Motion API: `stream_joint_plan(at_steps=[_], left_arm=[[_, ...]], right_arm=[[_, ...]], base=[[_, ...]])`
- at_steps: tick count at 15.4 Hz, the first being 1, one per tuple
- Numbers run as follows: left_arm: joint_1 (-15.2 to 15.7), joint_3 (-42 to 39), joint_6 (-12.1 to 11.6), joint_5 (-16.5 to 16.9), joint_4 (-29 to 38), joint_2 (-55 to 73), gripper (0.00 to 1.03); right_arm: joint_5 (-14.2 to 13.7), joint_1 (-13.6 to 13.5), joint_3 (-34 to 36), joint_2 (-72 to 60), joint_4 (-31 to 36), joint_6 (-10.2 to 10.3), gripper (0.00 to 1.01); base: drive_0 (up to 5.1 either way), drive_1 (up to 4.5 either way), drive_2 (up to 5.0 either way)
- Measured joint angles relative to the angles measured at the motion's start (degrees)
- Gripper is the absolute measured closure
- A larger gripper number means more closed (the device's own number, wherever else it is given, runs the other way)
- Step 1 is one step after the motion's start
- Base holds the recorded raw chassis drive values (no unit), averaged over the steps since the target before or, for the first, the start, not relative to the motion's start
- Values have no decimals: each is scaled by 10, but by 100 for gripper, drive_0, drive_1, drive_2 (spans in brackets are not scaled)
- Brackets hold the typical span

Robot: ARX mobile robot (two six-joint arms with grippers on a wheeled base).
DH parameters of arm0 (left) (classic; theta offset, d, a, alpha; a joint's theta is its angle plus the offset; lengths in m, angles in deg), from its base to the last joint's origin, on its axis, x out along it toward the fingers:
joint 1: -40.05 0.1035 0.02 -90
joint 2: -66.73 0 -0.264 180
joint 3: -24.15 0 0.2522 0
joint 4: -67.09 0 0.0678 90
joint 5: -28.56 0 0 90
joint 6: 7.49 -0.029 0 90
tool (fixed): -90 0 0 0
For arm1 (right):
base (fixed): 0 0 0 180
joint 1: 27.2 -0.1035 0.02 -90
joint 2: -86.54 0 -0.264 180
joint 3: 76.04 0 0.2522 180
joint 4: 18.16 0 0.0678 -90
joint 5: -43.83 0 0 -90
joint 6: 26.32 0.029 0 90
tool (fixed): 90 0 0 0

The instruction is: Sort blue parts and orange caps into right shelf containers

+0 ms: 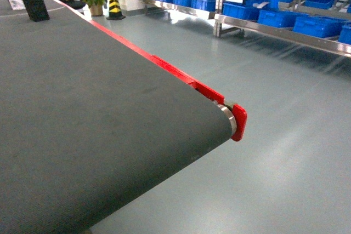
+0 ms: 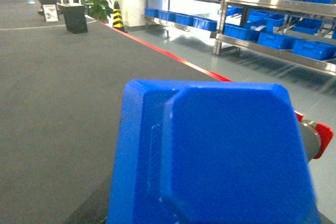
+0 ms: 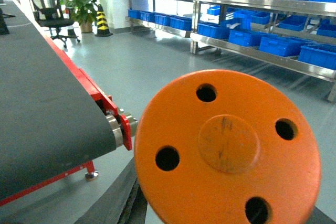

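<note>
Blue hard plastic fills the left wrist view: a blue part [image 2: 215,156] is held close before the lens, though the left claw itself is hidden. An orange cap [image 3: 227,148], a stiff, light disc with four holes, is likewise carried on the right, best gripped at its rim. The right shelf containers [image 1: 285,17] are seen far right, beyond the conveyor belt [image 1: 82,124].

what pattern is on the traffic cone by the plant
Black and yellow stripes on the cone; clearest in the head view.
</note>
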Motion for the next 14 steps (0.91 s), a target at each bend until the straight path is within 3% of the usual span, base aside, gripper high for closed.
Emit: stream_joint_plan(at_steps=[14], left_arm=[[0, 0, 0, 0, 0, 0, 60]], right_arm=[[0, 0, 0, 0, 0, 0, 57]], base=[[-152, -152, -152]])
